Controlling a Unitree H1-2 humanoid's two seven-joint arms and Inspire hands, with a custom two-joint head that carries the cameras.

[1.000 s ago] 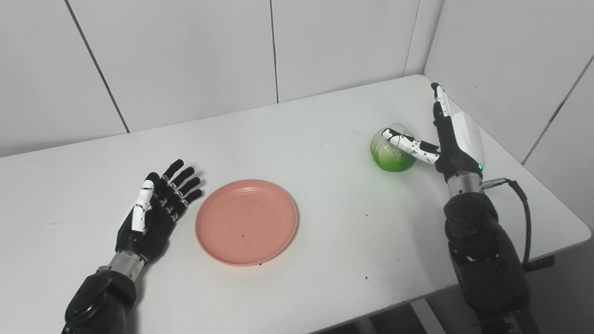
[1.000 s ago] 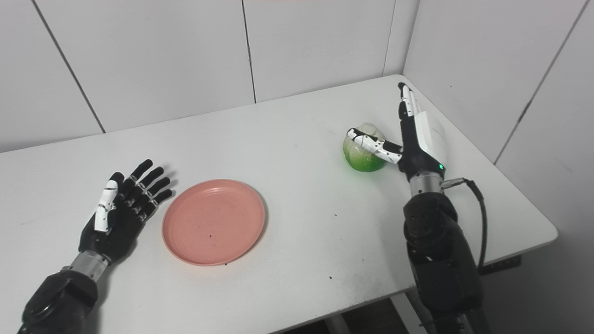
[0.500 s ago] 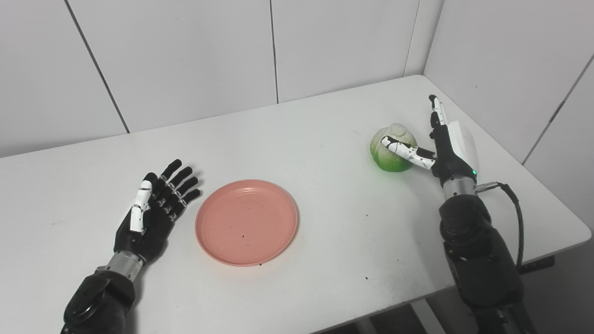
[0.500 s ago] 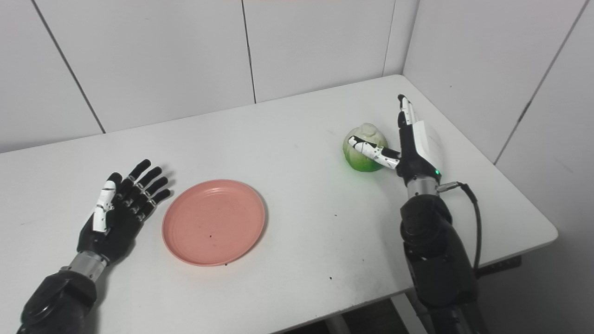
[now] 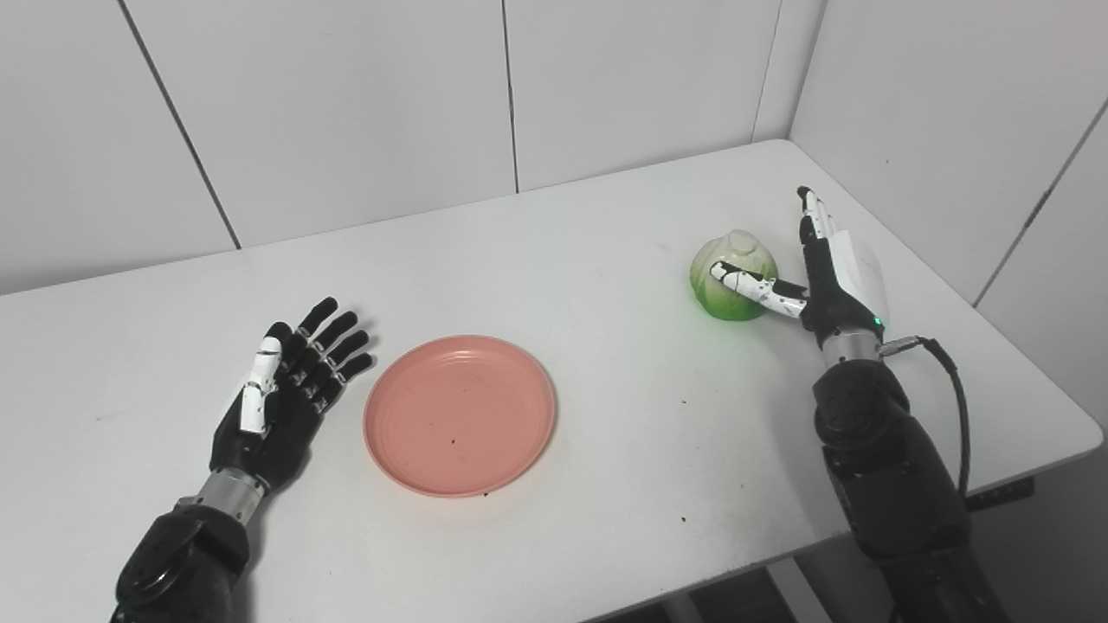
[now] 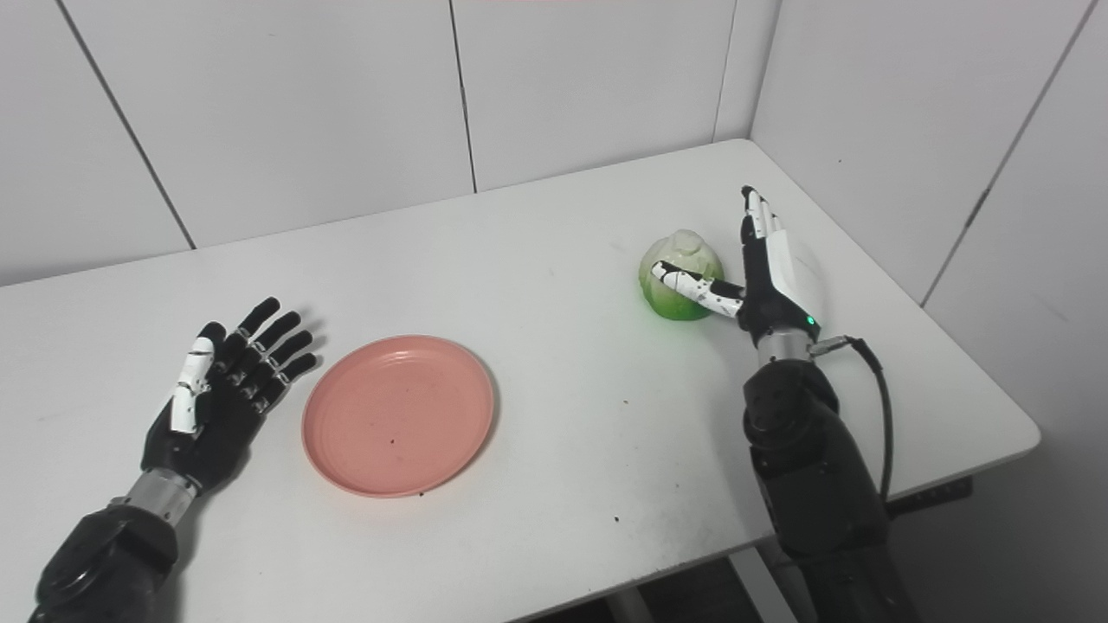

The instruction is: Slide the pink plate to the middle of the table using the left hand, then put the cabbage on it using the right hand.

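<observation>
Two arms rise from the near edge over a white bench (image 5: 606,260) that fills most of both head views, with pale panelled walls (image 5: 346,104) behind it and along its right side. Largest of the things on the bench is the pink plate (image 5: 460,414), lying flat just to the right of the left hand (image 5: 281,398) and not touching it; a few dark specks dot its face. The left hand rests palm up on the bench with its fingers spread apart and holding nothing, their tips pointing away and slightly toward the plate. The right hand (image 6: 770,277) stands on edge at the far right of the bench, its fingers straight and pointing away toward the back wall, its white back plate facing right. Its thumb (image 6: 692,290) reaches out to the left across the near face of the cabbage (image 6: 679,281), so the hand is apart and not clamped on it. The cabbage, small, round, green below and pale on top, sits on the bench immediately left of the right hand's palm, well apart from the plate. A black cable (image 5: 952,407) loops from the right wrist down past the bench's edge.
</observation>
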